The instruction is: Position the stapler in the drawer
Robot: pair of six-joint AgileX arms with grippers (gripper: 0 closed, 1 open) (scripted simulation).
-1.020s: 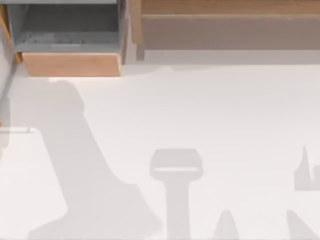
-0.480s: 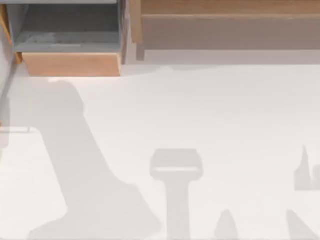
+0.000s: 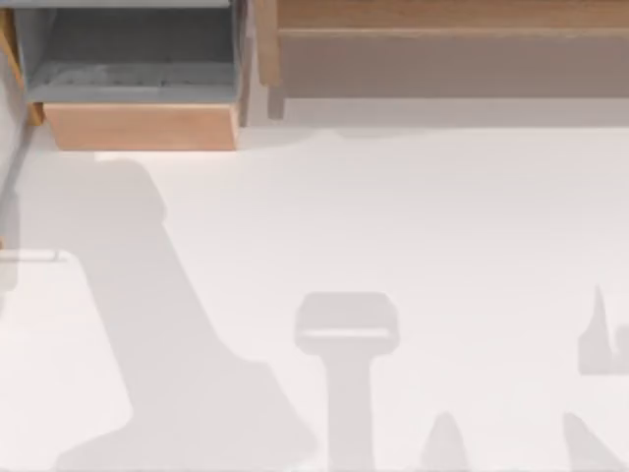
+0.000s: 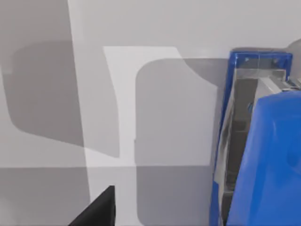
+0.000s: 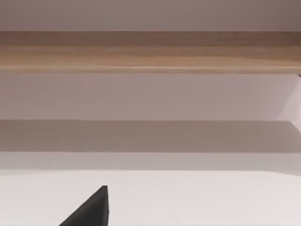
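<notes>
Top view: white bench (image 3: 413, 216) crossed by grey arm shadows, most heavily along the left side and front edge. Long brown shelf unit (image 3: 442, 39) along the back edge, from middle to right. Drawer (image 3: 138, 126) at the back left corner, pulled open, grey inside facing up, tan front panel toward the bench middle.

Left wrist view: stapler (image 4: 263, 155) close up, bright blue, metal channel showing between the blue parts, over pale shadowed bench. Long axis appears to run away from the camera, roughly along the left arm's reach. Left hand (image 4: 96, 212) seen as a dark tip just beside the stapler. Cannot tell whether closed on the stapler or merely next to it, nor whether the stapler is lifted or resting.

Right wrist view: right hand (image 5: 89, 209) seen as a dark tip, low over the bench, facing the shelf unit. Parked by the look of it; cannot tell open or closed.

Judgement: left arm clearly the one for the job, with the stapler at its hand and the drawer on the same left side. Coming move turns on carrying toward the back left corner and clearing the tan front panel. Best to keep the long axis inside the drawer's side walls before lowering.
</notes>
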